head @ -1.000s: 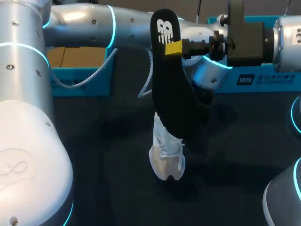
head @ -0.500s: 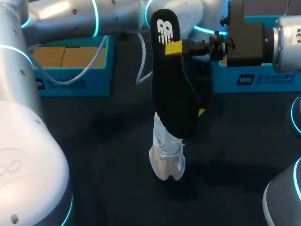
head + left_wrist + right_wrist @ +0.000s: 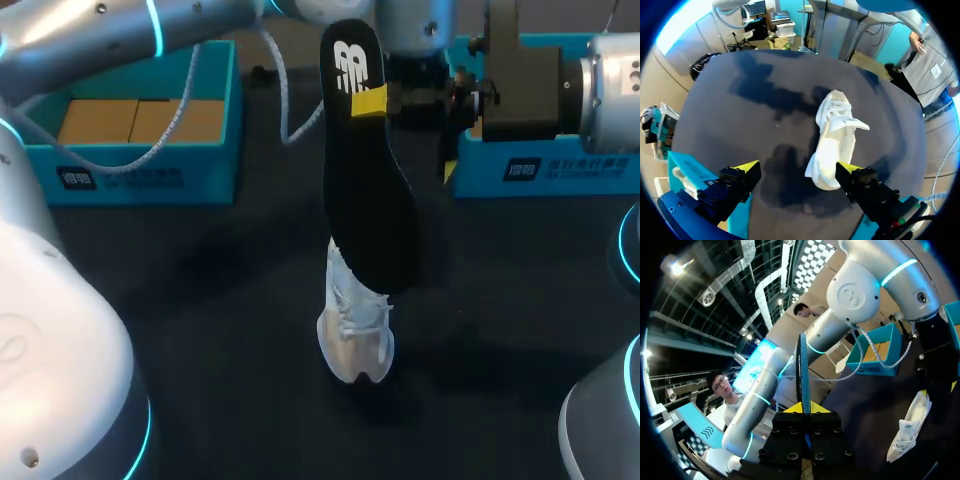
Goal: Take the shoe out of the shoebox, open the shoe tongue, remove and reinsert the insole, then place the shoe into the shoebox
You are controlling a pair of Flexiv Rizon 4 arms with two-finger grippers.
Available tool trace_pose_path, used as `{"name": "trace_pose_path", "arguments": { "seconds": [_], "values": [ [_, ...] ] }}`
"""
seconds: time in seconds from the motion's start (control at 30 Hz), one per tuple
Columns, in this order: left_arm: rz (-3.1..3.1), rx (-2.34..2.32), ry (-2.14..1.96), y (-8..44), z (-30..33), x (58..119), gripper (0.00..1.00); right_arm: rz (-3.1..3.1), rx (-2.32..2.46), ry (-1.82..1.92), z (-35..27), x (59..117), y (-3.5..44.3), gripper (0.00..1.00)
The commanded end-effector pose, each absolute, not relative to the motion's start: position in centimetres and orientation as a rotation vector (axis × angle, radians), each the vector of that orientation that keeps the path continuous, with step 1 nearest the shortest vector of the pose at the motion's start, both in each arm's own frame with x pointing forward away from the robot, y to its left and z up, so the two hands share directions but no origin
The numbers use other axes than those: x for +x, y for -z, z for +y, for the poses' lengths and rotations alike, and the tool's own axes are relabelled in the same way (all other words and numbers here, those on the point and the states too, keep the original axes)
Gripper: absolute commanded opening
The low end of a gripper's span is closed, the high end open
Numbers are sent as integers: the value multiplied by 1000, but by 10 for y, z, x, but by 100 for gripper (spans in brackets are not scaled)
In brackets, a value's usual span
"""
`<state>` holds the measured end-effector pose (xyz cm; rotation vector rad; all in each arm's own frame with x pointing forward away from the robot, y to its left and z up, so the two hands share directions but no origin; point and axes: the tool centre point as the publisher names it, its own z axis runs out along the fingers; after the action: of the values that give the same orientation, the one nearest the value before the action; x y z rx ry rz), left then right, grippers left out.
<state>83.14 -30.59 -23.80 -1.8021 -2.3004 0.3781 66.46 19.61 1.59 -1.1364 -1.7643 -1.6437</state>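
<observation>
Right gripper [image 3: 370, 101] is clamped on the heel end of the black foam insole [image 3: 365, 180]. The insole hangs toe-down, with the white knit shoe [image 3: 355, 335] at its 6 o'clock, lying on the black bench [image 3: 200, 300]. Left gripper [image 3: 797, 167] hovers wide above the shoe. Raise the left gripper away from the shoe first, then feed the insole toe in at a shallow angle.

White cloth shoe [image 3: 352, 340]; matt black insole [image 3: 365, 190]; dark matt table [image 3: 200, 300].
</observation>
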Motion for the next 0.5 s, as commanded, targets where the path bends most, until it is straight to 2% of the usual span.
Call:
{"name": "trace_pose_path", "arguments": {
  "seconds": [0.03,0.27,0.5],
  "values": [
    [-2469,-1865,-601,202,-294,828,100,-1764,-1143,1644,199,664,-15,0],
    [-2703,-1821,-771,158,-294,833,100,-1764,-1143,1644,199,664,-15,0],
    [-2836,-1711,-678,150,-304,848,100,-1764,-1143,1644,199,664,-15,0]
  ]
}}
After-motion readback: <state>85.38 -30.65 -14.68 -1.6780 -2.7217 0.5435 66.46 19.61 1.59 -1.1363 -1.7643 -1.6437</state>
